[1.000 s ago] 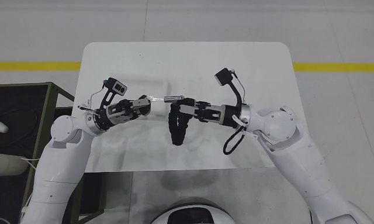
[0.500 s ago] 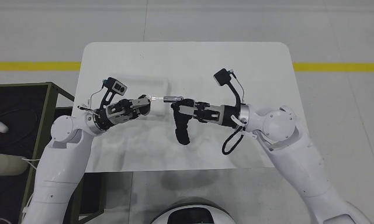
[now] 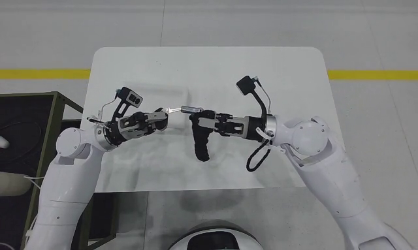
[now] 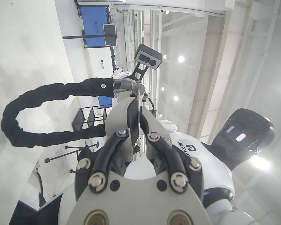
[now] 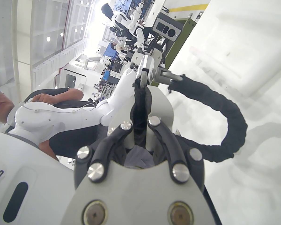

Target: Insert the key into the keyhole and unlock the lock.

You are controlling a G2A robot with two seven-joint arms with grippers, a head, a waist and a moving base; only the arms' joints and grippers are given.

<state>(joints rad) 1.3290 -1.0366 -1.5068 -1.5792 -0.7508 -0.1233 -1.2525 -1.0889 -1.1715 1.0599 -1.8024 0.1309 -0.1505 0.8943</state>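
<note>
A: status on the key?
B: left gripper (image 4: 137,112) is pinched nearly closed on the key (image 4: 139,104). Blade sits edge-on between the pads, tip pointing at the lock (image 4: 138,87). All of it is in the air over the table (image 3: 274,67), between the 2 arms.
A: lock side?
B: right gripper (image 5: 141,94) is clamped tight on the lock's black sleeved end. The metal cylinder sticks out past the fingertips toward the key. Cable (image 3: 201,142) hangs in a loop below it.
A: what moved in the last 1 s?
B: right arm slid the lock toward the key, and the gap in the top view has shrunk to almost nothing. Left gripper has barely shifted. Cable loop swung out, then came part-way back.
A: is it in?
B: can't tell. From the left wrist the tip sits right at the cylinder face and looks to be touching. The keyhole is hidden behind the blade. Most of the blade is outside the lock, so at best it has just started.
A: so insertion phase, not turn.
B: my read, yes. Approach looks done, and both axes seem about in line from above. Next it needs a straight push along the blade, then a twist.
A: risks?
B: 2. If the blade is off the slot angle it could jam on the face. The lock could also rotate in the grip, since the sleeve looks soft.
</note>
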